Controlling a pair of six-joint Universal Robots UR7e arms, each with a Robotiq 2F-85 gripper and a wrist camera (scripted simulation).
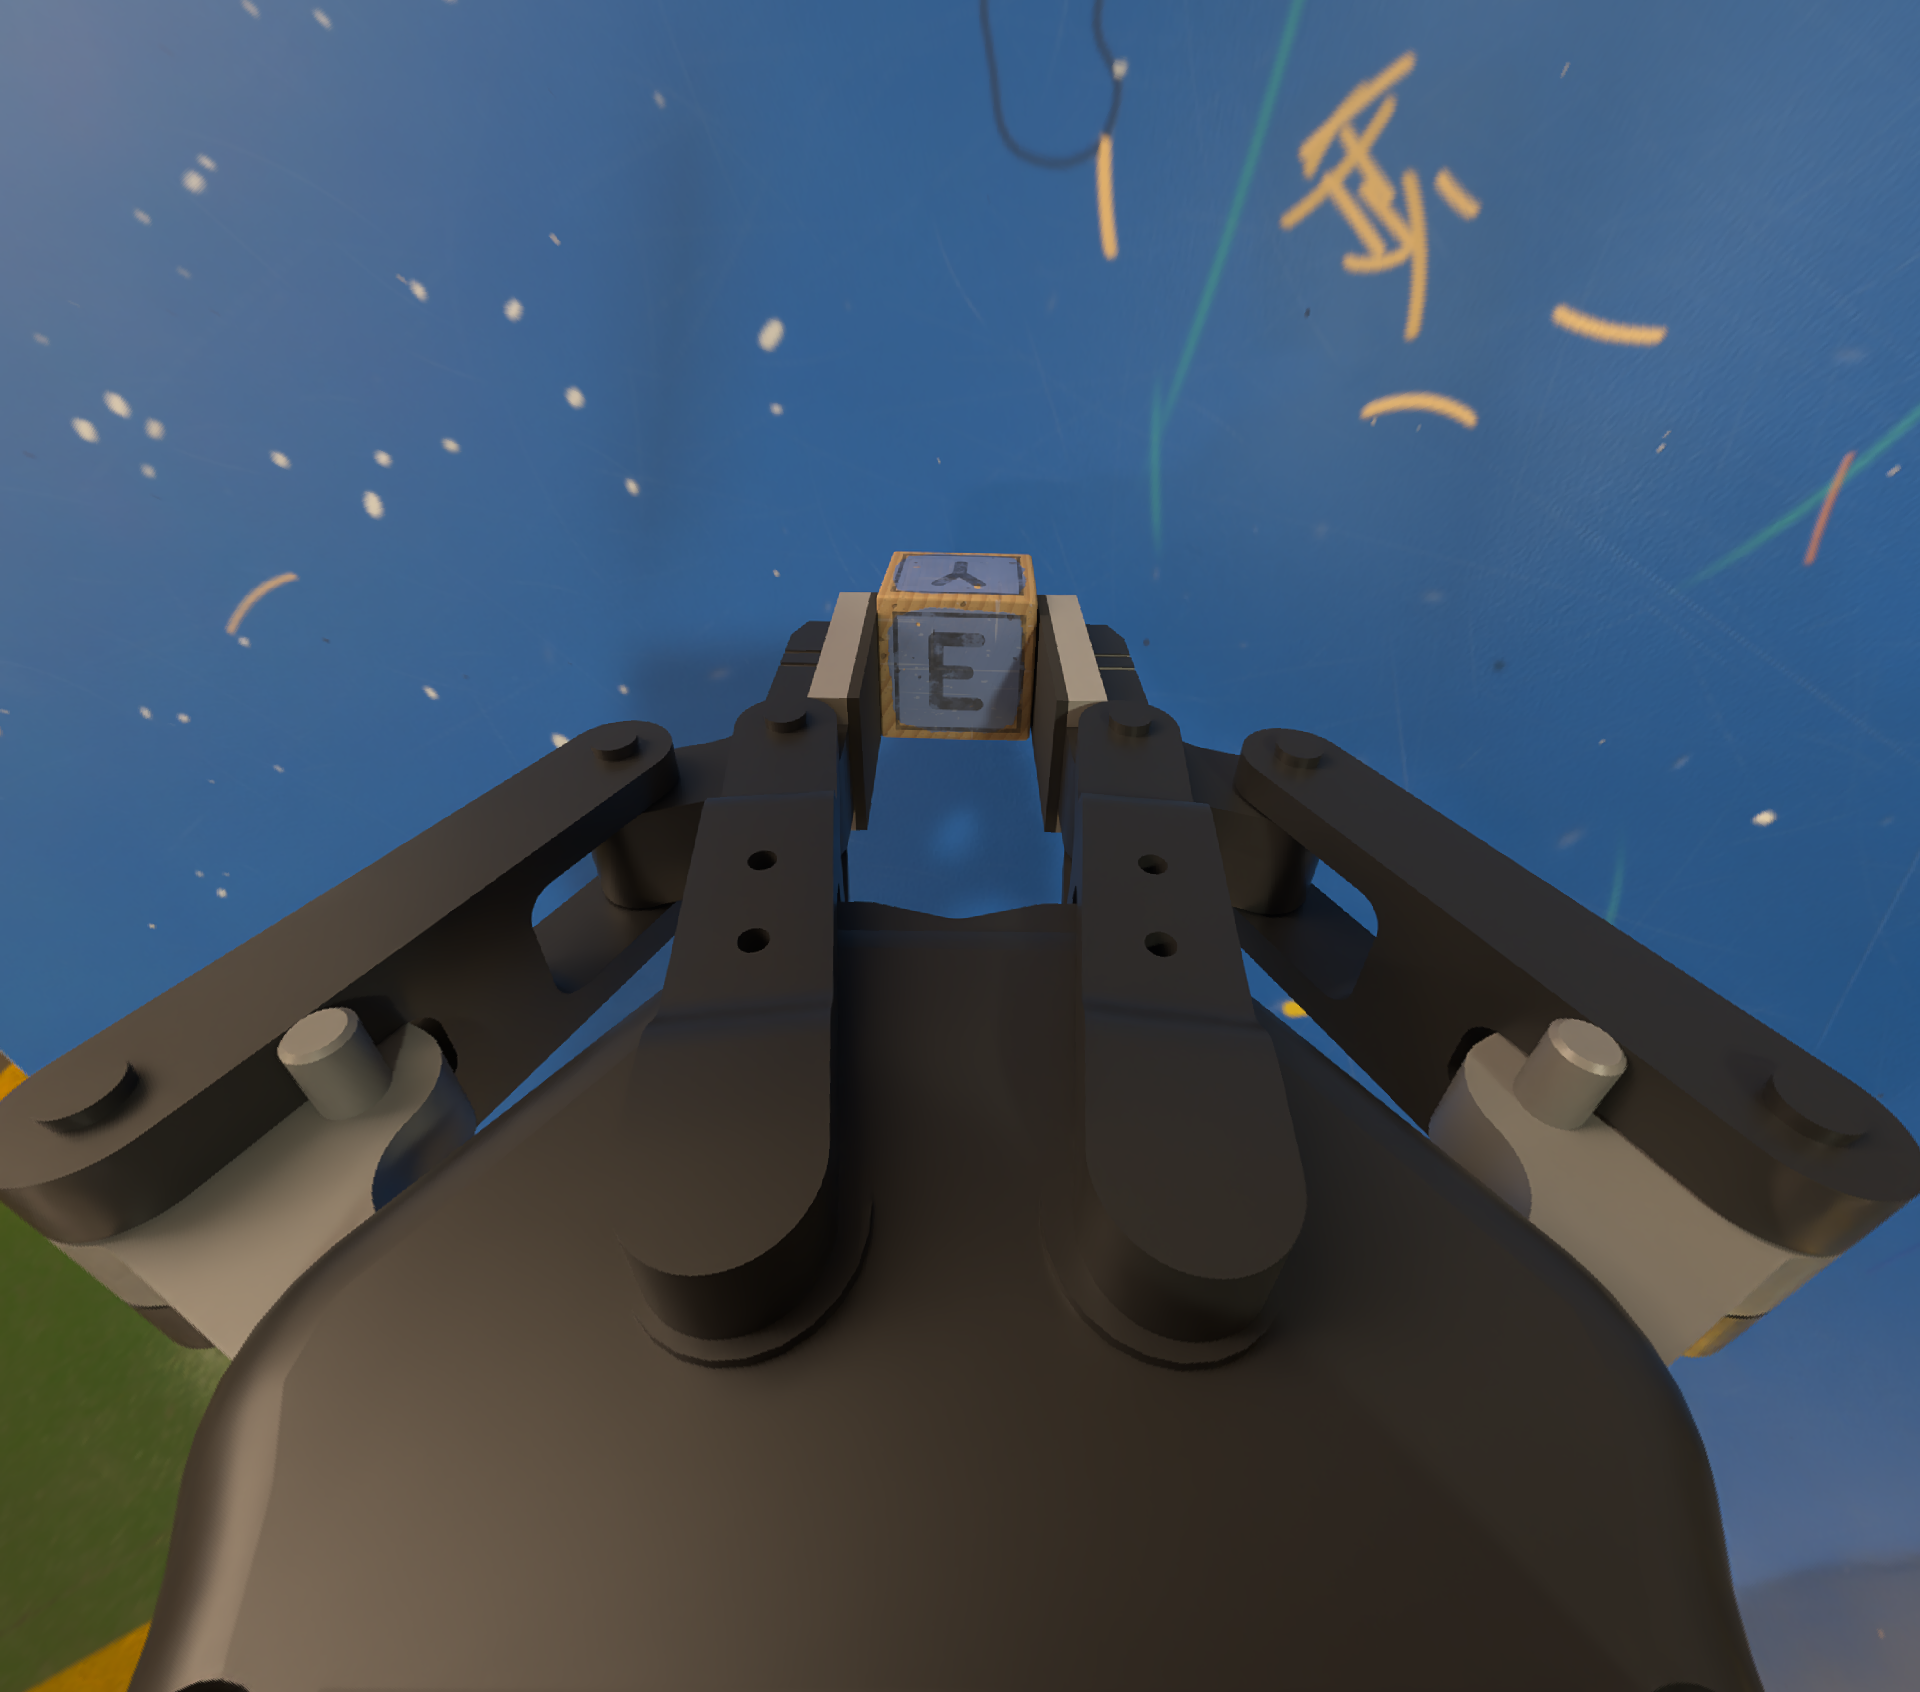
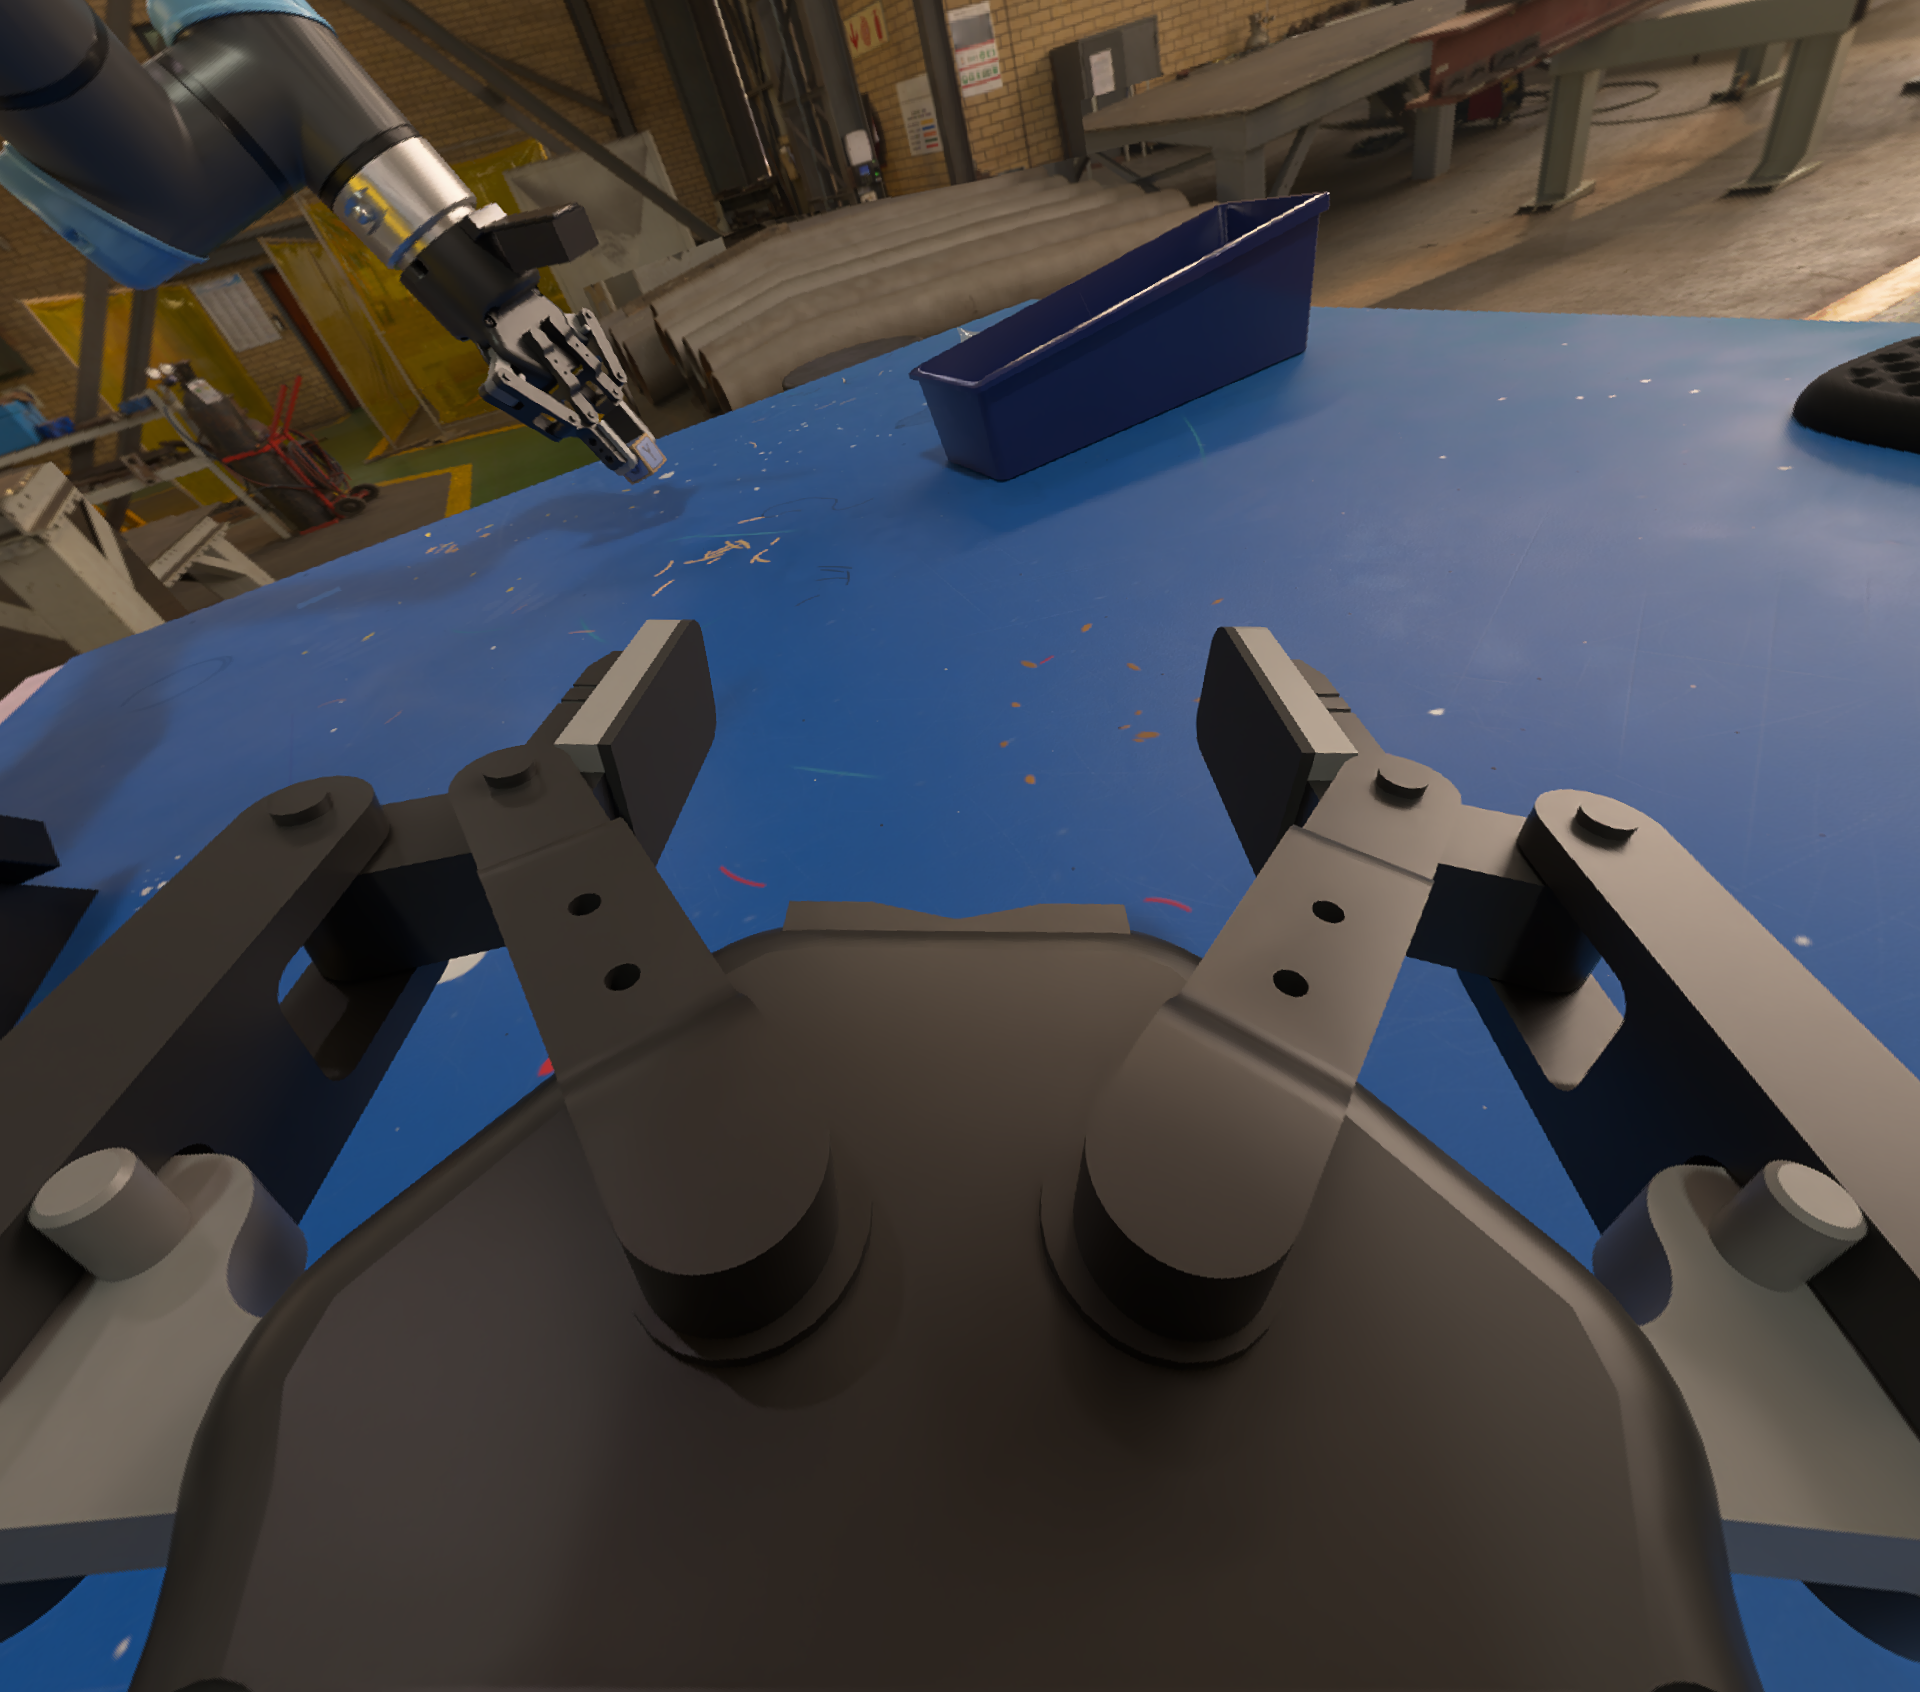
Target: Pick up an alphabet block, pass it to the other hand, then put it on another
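My left gripper (image 1: 956,655) is shut on a wooden alphabet block (image 1: 956,666) with pale blue lettered faces, held between the fingertips just above the blue table (image 1: 520,188). In the right wrist view the left arm reaches in from the upper left, and its gripper (image 2: 636,460) holds the same block (image 2: 648,455) close over the far left part of the table. My right gripper (image 2: 956,707) is open and empty, above the near middle of the table. No other alphabet block is in view.
A dark blue rectangular bin (image 2: 1132,338) stands at the far side of the table. A black perforated object (image 2: 1870,395) lies at the right edge. The table (image 2: 1455,603) carries paint flecks and scribbles. A workshop hall lies beyond.
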